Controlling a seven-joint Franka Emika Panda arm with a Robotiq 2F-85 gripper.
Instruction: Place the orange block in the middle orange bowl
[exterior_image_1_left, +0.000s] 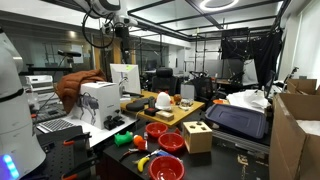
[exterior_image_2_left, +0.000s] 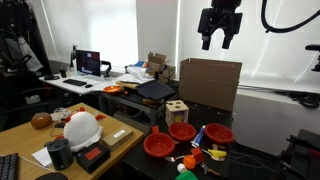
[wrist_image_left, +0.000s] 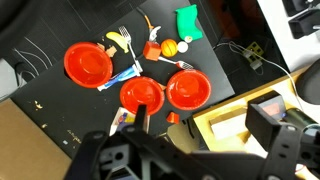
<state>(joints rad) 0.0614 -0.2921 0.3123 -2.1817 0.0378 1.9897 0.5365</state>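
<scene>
Gripper (exterior_image_1_left: 119, 30) sits high above the table in an exterior view, too small there to read the jaws. Three bowls (exterior_image_1_left: 172, 141) are below it. In an exterior view, the fingers (exterior_image_2_left: 208, 40) are spread apart and hold nothing. Wrist view: orange block (wrist_image_left: 152, 52) lies on the black tabletop (wrist_image_left: 60, 110), just beside an orange ball (wrist_image_left: 170, 47), outside the middle bowl (wrist_image_left: 141, 95).

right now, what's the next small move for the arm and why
Likely descend toward the orange block: the gripper hangs high, open and empty, while the block lies outside the middle bowl, just above it in the wrist view.
</scene>
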